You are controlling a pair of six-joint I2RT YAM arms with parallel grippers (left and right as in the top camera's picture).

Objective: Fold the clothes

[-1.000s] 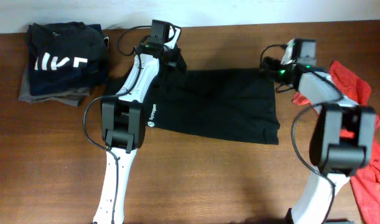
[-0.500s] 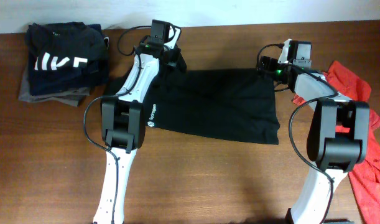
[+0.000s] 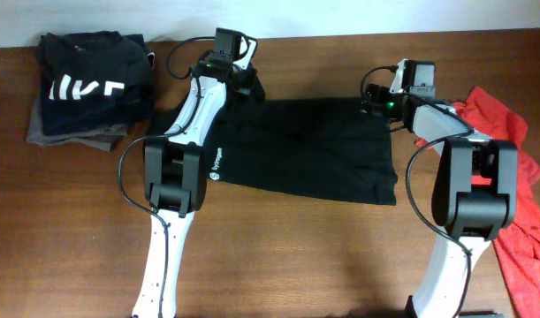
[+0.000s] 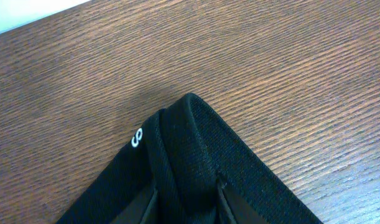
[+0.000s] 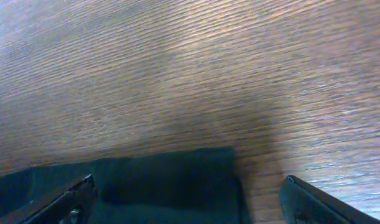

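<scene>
Black garment (image 3: 305, 150) is straddled at its upper-left corner by the part-open left gripper (image 4: 182, 202); the right gripper (image 5: 186, 199) (spread wide) should next be closed on the upper-right corner.

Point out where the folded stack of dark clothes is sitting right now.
In the overhead view the folded stack sits at the far left corner of the table, on the robot's left, just left of the spread black garment.

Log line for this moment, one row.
left gripper: part open around black garment corner | right gripper: open, straddling other far corner | lift: not yet
</scene>
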